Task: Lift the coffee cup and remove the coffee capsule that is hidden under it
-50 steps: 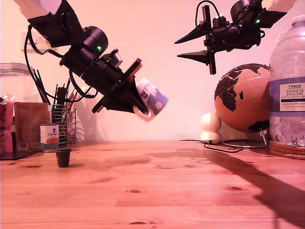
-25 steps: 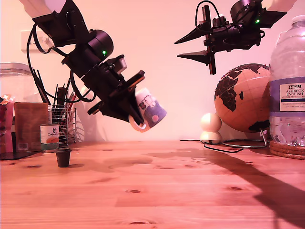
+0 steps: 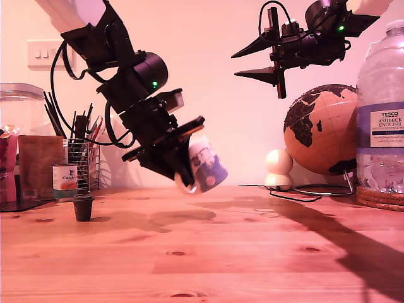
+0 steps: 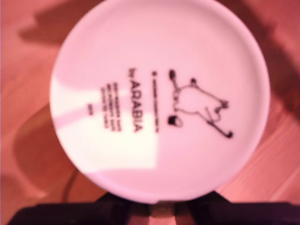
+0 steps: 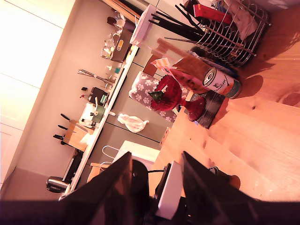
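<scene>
Gripping the coffee cup (image 3: 206, 168) tilted just above the counter (image 3: 208, 252), my first gripper (image 3: 184, 165) pinches it near its handle; the coffee capsule (image 3: 83, 207) stands uncovered on the counter toward the exterior view's left. My second gripper (image 3: 255, 63) hangs high, jaws spread.

On my wooden table (image 3: 208, 252) stand the coffee capsule (image 3: 83, 207), a small tin can (image 3: 65, 182), a globe (image 3: 323, 129) and a water bottle (image 3: 381, 113) on cork mats (image 3: 380, 197).
</scene>
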You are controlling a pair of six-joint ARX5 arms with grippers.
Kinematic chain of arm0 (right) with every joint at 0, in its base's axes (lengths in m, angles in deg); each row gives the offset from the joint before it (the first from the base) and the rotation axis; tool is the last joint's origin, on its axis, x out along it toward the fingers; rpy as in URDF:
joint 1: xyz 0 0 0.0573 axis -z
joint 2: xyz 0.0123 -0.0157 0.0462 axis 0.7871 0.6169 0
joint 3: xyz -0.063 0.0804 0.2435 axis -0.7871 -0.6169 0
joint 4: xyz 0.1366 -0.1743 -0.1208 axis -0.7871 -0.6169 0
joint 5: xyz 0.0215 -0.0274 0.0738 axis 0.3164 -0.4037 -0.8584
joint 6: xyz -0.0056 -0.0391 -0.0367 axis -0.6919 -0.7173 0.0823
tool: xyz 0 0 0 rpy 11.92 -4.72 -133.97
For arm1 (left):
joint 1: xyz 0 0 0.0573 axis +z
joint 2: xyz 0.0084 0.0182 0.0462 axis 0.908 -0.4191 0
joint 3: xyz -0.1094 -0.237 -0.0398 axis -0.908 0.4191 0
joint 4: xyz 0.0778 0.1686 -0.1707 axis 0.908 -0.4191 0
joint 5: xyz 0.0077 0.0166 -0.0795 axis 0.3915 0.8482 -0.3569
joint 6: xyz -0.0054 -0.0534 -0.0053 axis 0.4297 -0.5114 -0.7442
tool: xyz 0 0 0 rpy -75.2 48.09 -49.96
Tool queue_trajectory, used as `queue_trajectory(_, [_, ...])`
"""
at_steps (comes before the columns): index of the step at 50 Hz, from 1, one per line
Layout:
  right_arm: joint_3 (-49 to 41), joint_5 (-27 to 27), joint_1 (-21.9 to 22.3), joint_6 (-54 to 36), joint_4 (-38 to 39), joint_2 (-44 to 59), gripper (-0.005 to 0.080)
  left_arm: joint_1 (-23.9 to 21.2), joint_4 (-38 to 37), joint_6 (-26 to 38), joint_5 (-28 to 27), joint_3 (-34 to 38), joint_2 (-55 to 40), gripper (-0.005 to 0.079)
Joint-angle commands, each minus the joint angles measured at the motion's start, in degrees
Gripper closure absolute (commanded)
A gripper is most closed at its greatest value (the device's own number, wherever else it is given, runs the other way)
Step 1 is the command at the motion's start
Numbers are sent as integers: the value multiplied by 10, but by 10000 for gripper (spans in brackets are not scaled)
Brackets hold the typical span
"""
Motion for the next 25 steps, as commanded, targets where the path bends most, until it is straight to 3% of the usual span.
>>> queue_trajectory(1, [-5, 0, -6, -5, 4, -8, 448, 0, 8, 17, 11, -9, -3, 765])
queue_trajectory(25, [-5, 5, -12, -9, 4, -8, 448, -21, -35, 74, 75, -9, -3, 765])
